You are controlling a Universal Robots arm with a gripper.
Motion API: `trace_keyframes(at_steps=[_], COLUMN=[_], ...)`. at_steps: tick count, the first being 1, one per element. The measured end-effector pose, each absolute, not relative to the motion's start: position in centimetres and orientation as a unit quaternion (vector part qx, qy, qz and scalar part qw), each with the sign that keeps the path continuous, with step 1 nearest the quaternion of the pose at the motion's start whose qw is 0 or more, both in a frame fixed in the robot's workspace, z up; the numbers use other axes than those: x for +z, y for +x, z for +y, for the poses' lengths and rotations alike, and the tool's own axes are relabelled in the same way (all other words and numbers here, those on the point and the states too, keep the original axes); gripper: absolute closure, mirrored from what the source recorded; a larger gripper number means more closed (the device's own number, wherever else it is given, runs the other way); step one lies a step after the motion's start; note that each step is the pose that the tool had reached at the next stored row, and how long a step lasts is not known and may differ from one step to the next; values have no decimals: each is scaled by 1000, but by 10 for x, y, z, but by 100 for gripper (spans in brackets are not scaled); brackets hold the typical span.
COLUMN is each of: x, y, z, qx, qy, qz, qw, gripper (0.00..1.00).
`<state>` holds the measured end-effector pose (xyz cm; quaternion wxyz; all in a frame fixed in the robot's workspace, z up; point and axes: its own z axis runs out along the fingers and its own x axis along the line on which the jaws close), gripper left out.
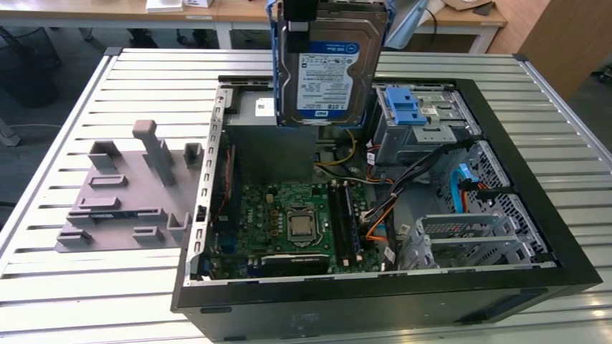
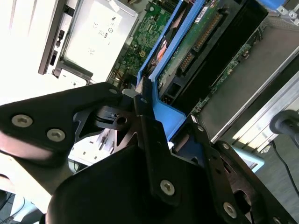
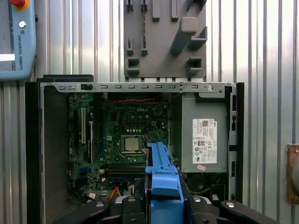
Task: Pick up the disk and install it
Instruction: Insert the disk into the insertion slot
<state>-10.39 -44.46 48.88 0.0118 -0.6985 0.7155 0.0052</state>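
Closest to the wrist cameras, the black metal gripper has its two fingers pressed together on the blue plastic carrier frame of the disk. The disk is a flat, rectangular silver-metal hard drive whose green circuit-board underside faces the second wrist view. In the first wrist view the blue frame of the disk juts out from between the dark finger links.

The exterior view shows the disk hanging upright in the air above the open case, touching nothing below it, with its white-and-blue label turned toward that camera.

Beneath it lies the black, open-sided computer case on its side. Inside are a green motherboard with a square silver processor, a grey power-supply box with a white sticker, and a grey metal cage with a blue plastic latch toward the exterior view's right.

Beside the case, on the exterior view's left, a grey plastic fixture with upright pegs rests on the ribbed silver metal table. A blue-grey handheld control pendant lies at the table's edge, and light wooden desks stand farthest back.
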Motion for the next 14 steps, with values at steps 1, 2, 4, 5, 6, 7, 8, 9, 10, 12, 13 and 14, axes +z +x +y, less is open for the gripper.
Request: trace_keyframes(at_steps=[1, 2, 4, 5, 6, 7, 8, 9, 10, 12, 13, 14], x=[489, 489, 489, 489, 489, 488, 488, 488, 488, 488, 488, 488], y=[-103, -102, -102, -102, -102, -102, -102, -102, -102, -102, -102, -102], z=[-445, -445, -446, -447, -449, -450, -452, -454, -456, -460, -462, -464], qx=[5, 5, 5, 5, 5, 5, 5, 5, 5, 5, 5, 5], qy=[-698, -698, -698, -698, -698, -698, -698, -698, -698, -698, -698, -698], qz=[716, 716, 716, 716, 716, 716, 716, 716, 716, 716, 716, 716], qw=[12, 12, 12, 12, 12, 12, 12, 12, 12, 12, 12, 11], gripper=[63, 63, 63, 63, 63, 63, 63, 63, 63, 63, 63, 63])
